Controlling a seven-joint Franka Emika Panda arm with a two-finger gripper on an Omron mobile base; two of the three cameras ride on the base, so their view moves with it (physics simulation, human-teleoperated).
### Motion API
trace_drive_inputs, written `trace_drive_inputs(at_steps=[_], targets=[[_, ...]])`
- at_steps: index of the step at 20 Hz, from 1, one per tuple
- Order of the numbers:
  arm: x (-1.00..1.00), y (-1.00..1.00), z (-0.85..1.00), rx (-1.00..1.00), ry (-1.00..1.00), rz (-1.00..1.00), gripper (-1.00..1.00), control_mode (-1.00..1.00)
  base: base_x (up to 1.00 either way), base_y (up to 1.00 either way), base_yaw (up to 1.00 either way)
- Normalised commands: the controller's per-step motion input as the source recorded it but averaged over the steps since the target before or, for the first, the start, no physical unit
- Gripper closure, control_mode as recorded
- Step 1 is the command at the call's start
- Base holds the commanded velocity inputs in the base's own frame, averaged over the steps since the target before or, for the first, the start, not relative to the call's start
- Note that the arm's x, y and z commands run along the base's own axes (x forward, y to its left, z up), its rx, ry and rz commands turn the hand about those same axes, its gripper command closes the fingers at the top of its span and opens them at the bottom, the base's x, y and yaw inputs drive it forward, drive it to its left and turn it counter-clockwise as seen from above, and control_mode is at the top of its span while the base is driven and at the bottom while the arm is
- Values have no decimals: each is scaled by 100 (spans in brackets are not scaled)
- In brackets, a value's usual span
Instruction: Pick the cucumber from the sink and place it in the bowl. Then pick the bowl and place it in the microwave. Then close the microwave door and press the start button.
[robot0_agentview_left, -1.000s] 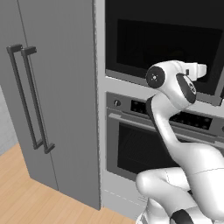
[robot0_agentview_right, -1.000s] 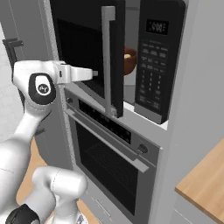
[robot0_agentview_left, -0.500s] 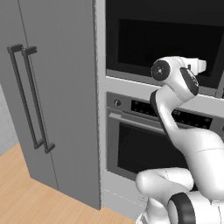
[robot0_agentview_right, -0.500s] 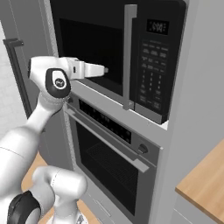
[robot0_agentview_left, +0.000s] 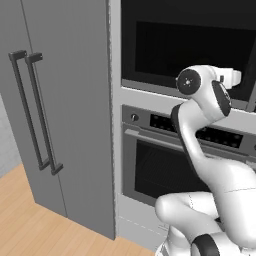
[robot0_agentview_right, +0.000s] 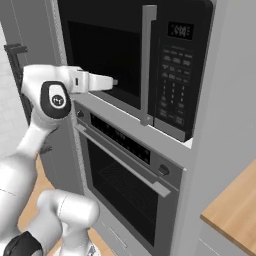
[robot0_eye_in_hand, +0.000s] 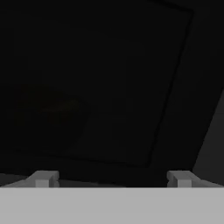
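The microwave sits built in above the oven. Its microwave door, with a dark glass window, lies flat against the front, its upright handle next to the button panel. My gripper points at the lower part of the glass, a short gap in front of its surface. In the hand view the gripper is open, fingertips wide apart with nothing between them. A dim brownish shape shows behind the glass; I cannot tell what it is. The bowl and cucumber are hidden, and the sink is out of view.
The oven with its handle bar and button strip is directly below the microwave. A tall grey fridge with two long handles stands to the left. A wooden counter corner juts in at the lower right.
The microwave door has swung from half open to flat against the microwave. My arm has reached forward along with it, and the gripper now stands a little back from the glass.
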Motion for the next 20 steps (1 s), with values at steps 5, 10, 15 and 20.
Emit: trace_drive_inputs(at_steps=[5,10,15,20], targets=[[-98,8,41,13,0,-1,-100,-100,0,0,0],[-100,-1,8,2,0,0,100,-100,0,0,0],[-96,-6,-22,0,-3,0,100,-100,0,0,0],[-37,-16,-31,0,-1,0,100,-100,0,0,0]])
